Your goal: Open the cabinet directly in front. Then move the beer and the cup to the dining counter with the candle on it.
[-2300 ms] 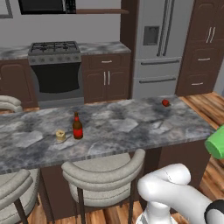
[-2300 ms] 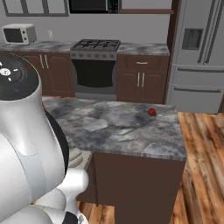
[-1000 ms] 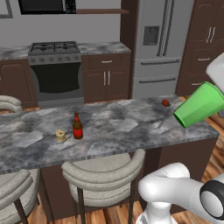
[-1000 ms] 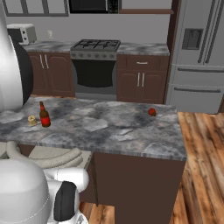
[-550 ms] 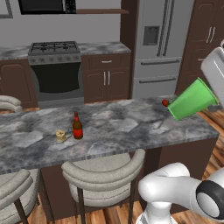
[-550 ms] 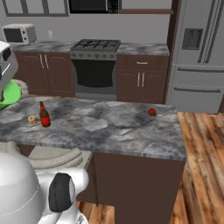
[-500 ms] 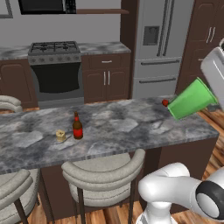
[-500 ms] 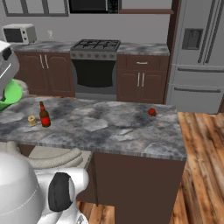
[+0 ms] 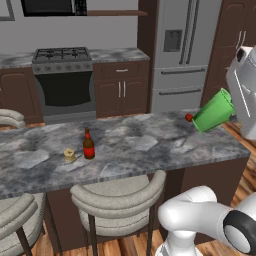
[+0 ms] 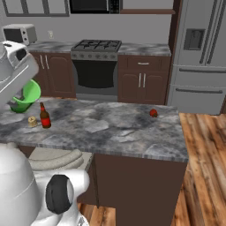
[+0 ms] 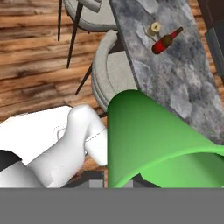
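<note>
My fingers were closed on the cup, holding it tilted on its side in the air above one end of the counter. The fingertips themselves were hidden behind the cup in the hand view, where its wall spread out as a smooth, bright green tapered shell, plain and glossy, widening toward the open rim. From the right base view the cup showed its hollow green inside, hanging below my white hand.

Well away from the cup, near the counter's far edge, sat a small red round thing. The counter was a long slab of grey marbled stone with pale and dark veins, set on a dark brown base.

Well away from my fingers, toward the other end of the slab, the beer stood upright: a small brown glass bottle with a slim neck, red cap and red label. Just beside it, on the side farther from my fingers, was the candle, squat and pale yellow, much shorter than the bottle.

Cream stools with curved, padded-looking backs were tucked in along the near side of the counter, over a wooden plank floor. Beyond the counter were a steel range, dark brown arched-panel low cabinets and a grey refrigerator.
</note>
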### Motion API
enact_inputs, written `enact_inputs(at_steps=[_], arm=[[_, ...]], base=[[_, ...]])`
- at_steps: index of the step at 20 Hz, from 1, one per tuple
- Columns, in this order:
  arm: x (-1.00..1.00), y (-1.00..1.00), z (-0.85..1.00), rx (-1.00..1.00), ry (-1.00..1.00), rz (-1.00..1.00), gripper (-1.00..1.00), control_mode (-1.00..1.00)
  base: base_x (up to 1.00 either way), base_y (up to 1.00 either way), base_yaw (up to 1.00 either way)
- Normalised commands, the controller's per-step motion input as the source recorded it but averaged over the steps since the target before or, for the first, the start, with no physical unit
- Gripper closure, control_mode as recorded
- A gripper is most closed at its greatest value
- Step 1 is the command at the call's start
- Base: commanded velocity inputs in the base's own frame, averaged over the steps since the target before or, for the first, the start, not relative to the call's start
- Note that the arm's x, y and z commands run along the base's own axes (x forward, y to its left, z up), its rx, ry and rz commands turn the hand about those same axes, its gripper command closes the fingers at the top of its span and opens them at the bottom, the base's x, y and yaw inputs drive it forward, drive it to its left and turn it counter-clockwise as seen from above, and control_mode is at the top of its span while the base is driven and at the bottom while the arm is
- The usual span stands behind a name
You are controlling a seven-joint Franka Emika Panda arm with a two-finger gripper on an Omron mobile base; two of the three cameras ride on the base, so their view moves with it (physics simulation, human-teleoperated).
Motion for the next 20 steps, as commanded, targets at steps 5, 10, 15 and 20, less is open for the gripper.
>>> enact_inputs(at_steps=[5, 10, 15, 20], arm=[[0.21, -0.27, -0.58, -0.17, 0.11, 0.00, 1.00, -1.00], [0.17, -0.08, -0.87, -0.16, 0.08, 0.00, 1.00, -1.00], [0.35, -0.01, -0.64, -0.11, 0.05, 0.00, 1.00, -1.00], [0.64, 0.00, -0.16, -0.06, 0.19, 0.00, 1.00, -1.00]], base=[[0.00, 0.00, 0.00], [0.00, 0.00, 0.00], [0.00, 0.00, 0.00], [0.00, 0.00, 0.00]])
